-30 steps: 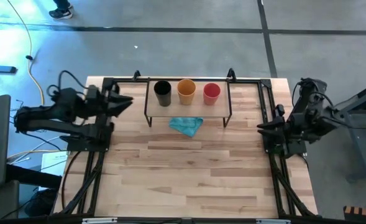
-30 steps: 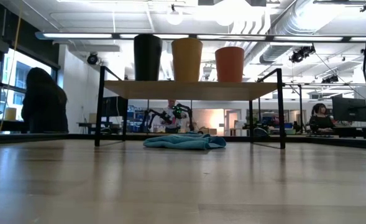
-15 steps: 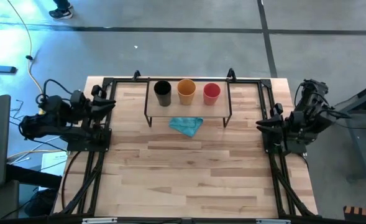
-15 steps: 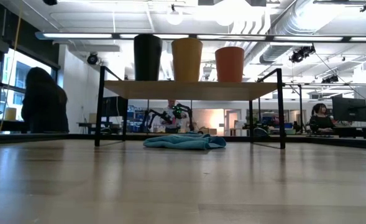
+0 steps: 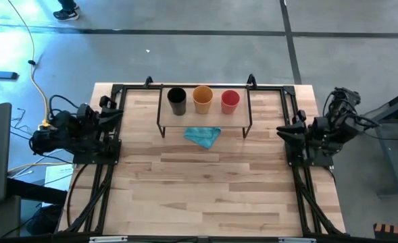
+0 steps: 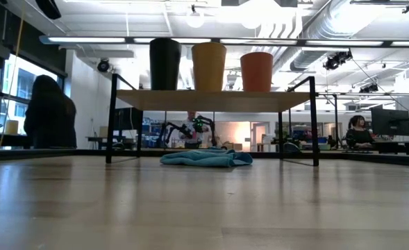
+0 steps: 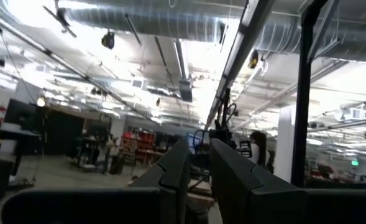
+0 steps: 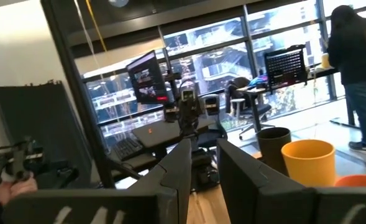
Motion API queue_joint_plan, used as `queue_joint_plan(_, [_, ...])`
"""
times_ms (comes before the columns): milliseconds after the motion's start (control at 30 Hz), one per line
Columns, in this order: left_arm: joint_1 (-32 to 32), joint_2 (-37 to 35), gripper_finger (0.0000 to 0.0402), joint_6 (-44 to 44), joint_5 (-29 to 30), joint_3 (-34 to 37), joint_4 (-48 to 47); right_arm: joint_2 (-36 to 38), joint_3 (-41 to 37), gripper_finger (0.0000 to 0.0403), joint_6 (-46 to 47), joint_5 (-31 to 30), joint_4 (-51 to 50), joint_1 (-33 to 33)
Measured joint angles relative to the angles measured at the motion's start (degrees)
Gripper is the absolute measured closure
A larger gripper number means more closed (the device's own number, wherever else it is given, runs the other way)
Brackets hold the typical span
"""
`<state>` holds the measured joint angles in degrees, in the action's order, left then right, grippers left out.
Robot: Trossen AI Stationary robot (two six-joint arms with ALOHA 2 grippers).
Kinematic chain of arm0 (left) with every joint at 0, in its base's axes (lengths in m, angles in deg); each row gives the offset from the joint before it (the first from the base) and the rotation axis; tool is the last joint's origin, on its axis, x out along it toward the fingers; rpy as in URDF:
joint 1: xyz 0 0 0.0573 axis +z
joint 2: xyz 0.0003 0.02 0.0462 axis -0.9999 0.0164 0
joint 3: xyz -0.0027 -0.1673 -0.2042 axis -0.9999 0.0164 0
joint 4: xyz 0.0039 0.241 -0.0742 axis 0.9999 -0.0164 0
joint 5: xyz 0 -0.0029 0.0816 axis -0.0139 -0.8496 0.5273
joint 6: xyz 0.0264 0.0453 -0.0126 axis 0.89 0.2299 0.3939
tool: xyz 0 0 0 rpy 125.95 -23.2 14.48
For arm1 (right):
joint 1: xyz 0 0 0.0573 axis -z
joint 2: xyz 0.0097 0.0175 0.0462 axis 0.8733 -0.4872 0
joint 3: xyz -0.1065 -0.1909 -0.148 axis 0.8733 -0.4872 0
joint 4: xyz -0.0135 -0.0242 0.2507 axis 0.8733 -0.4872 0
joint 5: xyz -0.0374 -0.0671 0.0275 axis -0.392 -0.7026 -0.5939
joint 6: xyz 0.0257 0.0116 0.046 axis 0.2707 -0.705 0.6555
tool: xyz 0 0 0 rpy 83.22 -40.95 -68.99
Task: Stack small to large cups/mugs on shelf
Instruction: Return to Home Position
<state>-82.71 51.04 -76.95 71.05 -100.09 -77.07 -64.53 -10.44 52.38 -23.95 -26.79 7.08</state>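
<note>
All three cups sit in a row on the shelf (image 5: 246,101) at 12 o'clock, black cup (image 5: 177,101), yellow cup (image 5: 203,99), red cup (image 5: 230,100), so I just park my left gripper (image 5: 111,115) and right gripper (image 5: 284,131) at 9 and 3, both narrow and empty, well clear.

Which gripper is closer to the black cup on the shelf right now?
Left. The left gripper sits at the table's left edge, beside the shelf end where the black cup stands. The right gripper waits at the right edge, beyond the red cup.
</note>
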Motion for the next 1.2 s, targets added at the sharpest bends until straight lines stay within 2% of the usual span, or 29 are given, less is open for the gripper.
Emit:
queue_joint_plan(400, [0.0, 0.0, 0.0346, 0.7, 2.8, 14.2, 22.9, 0.0, 0.0, 0.0334, 0.3, 0.0, 0.2, 2.5])
queue_joint_plan(600, [0.0, 0.0, 0.0346, 1.0, 4.4, 17.8, 29.3, 0.1, 0.0, 0.0334, 1.3, 0.0, 0.2, 2.4])
queue_joint_plan(1033, [0.0, 0.0, 0.0346, 1.1, 5.0, 18.0, 29.4, 0.1, 0.0, 0.0334, 1.3, -0.5, 0.0, 2.4])
queue_joint_plan(1200, [0.0, 0.0, 0.0346, -0.6, 2.0, 18.0, 22.7, 0.1, 0.0, 0.0334, 1.3, -0.5, 0.0, 2.4])
